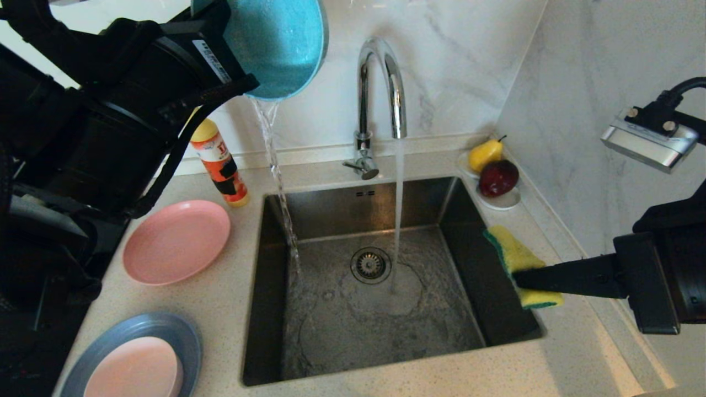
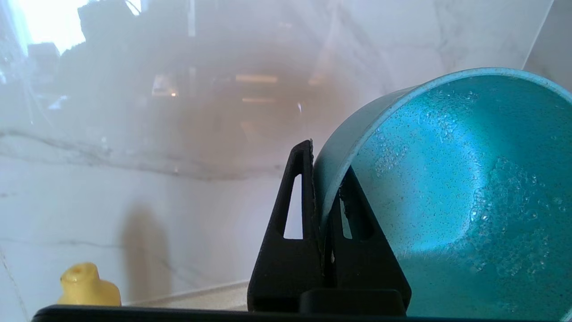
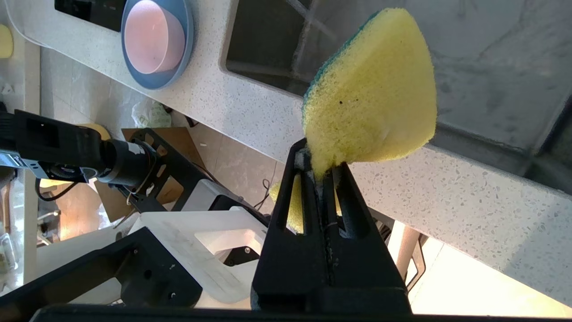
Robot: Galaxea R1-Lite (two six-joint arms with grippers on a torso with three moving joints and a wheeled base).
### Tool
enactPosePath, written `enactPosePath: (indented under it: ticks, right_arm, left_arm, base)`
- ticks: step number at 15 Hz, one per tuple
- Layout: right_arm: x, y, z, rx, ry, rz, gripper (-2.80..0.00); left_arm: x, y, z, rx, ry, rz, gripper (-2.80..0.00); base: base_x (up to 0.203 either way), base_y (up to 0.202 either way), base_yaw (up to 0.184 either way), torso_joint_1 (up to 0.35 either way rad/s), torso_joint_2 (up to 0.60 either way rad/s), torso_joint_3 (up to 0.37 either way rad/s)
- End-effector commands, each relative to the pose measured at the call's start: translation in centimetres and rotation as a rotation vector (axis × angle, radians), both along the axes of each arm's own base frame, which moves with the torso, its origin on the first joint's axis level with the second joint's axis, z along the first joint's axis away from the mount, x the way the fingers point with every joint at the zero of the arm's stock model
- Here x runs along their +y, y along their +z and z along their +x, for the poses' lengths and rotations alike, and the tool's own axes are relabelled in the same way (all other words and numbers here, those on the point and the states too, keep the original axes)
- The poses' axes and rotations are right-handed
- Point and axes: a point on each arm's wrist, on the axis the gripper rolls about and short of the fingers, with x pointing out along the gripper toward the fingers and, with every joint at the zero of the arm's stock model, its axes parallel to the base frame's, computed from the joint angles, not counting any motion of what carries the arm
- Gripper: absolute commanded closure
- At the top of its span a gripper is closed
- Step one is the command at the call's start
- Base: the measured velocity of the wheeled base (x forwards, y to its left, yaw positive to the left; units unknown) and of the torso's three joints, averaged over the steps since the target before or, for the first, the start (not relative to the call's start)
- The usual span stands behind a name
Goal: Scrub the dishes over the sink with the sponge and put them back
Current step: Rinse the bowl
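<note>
My left gripper (image 1: 241, 84) (image 2: 324, 179) is shut on the rim of the teal bowl (image 1: 276, 44) (image 2: 447, 201). It holds the bowl tipped, high above the sink's (image 1: 265, 286) back left corner, and water runs from the bowl into the basin. The right gripper (image 1: 518, 278) (image 3: 319, 165) is shut on the yellow and green sponge (image 1: 515, 256) (image 3: 371, 98) over the sink's right edge. A salmon-pink plate (image 1: 176, 242) lies on the counter left of the sink. Nearer me, the grey-blue plate (image 1: 185, 336) (image 3: 129, 67) carries the pale pink bowl (image 1: 135, 369) (image 3: 154, 36).
The chrome tap (image 1: 380, 82) is running a thin stream onto the basin floor beside the drain (image 1: 370, 264). An orange bottle with a yellow cap (image 1: 220, 165) (image 2: 87, 284) stands behind the pink plate. A white saucer (image 1: 504, 203) with fruit sits at the back right, by the marble wall.
</note>
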Motion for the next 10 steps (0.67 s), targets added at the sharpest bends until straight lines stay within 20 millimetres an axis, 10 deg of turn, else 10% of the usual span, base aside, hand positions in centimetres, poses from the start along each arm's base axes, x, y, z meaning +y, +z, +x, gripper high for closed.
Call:
enactPosePath:
  ticks: [1,10]
  right_arm:
    - [0.1,-0.2,0.1,0.008,-0.002,-0.006,0.0]
    - [0.2,-0.3,0.2,0.014,-0.002,-0.011,0.0]
  left_arm:
    - [0.2,0.4,-0.3,-0.021,0.003,-0.015,0.0]
    - [1.3,1.7,-2.2,-0.096,-0.029,-0.039,0.0]
  base:
    - [0.0,0.0,0.0,0.0,0.0,0.0]
    - [0.0,0.0,0.0,0.0,0.0,0.0]
